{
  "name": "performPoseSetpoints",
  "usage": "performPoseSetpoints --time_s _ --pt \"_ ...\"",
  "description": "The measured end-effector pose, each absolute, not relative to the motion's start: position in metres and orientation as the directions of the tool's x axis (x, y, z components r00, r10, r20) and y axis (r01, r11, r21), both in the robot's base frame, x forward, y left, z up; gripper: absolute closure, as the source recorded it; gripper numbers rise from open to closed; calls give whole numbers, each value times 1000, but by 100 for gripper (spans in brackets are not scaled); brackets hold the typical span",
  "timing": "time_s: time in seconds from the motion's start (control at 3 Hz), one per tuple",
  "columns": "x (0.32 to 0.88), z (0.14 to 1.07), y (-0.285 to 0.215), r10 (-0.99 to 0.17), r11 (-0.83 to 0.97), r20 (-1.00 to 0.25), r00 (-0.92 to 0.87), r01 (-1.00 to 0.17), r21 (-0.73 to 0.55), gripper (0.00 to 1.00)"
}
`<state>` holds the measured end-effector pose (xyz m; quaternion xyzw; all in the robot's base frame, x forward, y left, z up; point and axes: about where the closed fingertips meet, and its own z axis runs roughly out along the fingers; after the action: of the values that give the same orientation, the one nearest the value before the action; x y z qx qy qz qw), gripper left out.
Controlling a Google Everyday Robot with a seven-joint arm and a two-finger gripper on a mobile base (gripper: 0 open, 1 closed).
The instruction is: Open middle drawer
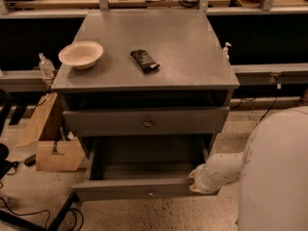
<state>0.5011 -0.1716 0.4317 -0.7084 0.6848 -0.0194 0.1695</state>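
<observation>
The grey cabinet (154,47) shows the uppermost drawer (120,121) closed, with its knob at centre. Below it the middle drawer (115,190) stands pulled out, its inside showing and its small round knob (150,193) at the centre of the front. The lowest drawer is hidden under it. My gripper (194,180) is at the right end of the middle drawer's front, at its top edge, at the end of my white arm (221,170).
A cream bowl (81,54) and a dark snack bar (145,60) lie on the cabinet top. Cardboard boxes (53,150) and cables lie on the floor at left. My white body (274,177) fills the lower right. A bench runs behind.
</observation>
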Motion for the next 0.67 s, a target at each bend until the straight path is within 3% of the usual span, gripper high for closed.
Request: performPoseSetpoints --time_s 0.33,0.67 --pt "462 427 -177 -971 2 -233 47 -978 -206 100" --pt "464 427 -177 -971 2 -233 47 -978 -206 100"
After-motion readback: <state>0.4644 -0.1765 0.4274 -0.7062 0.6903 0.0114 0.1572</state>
